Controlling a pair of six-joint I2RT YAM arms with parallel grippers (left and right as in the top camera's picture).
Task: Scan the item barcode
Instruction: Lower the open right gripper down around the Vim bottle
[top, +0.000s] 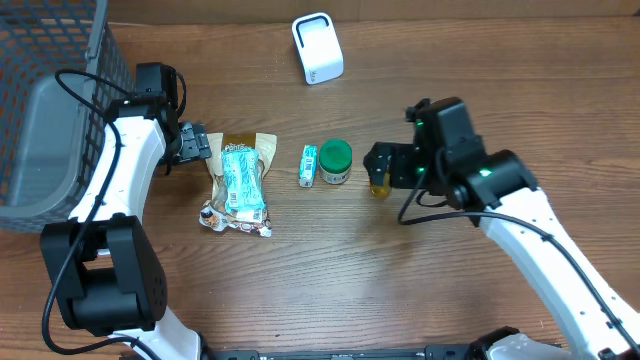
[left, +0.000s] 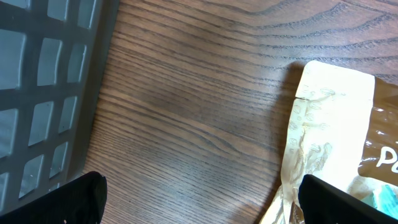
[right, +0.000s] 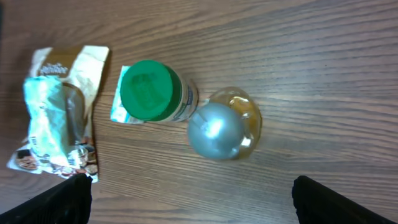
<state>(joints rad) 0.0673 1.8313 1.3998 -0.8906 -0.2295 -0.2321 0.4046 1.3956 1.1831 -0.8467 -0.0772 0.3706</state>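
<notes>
Wood grain, dark and streaky, ran across the table. A grey basket of square mesh stood at one end. A white scanner with rounded corners sat near the far edge, well apart from the goods.

These lay in a row mid-table. First came a crinkled tan bag with a glossy teal pack on top. Then came a small teal-and-white box and, just beside it, a round jar with a green lid. Last was a clear amber bottle, just beside the jar.

The left claw hovered on the basket side of the bag, spread wide and holding nothing. The right claw hung over the bottle, likewise wide and empty.

Only the overhead view showed the scanner and the whole row at once. In that view the bottle was half hidden under the right claw. The right wrist view showed the bottle's domed silver cap whole, and the box peeking out from behind the jar. The left wrist view brought the basket's wall close. It also showed the bag's flat crimped top seam, which the overhead left too small to make out.
</notes>
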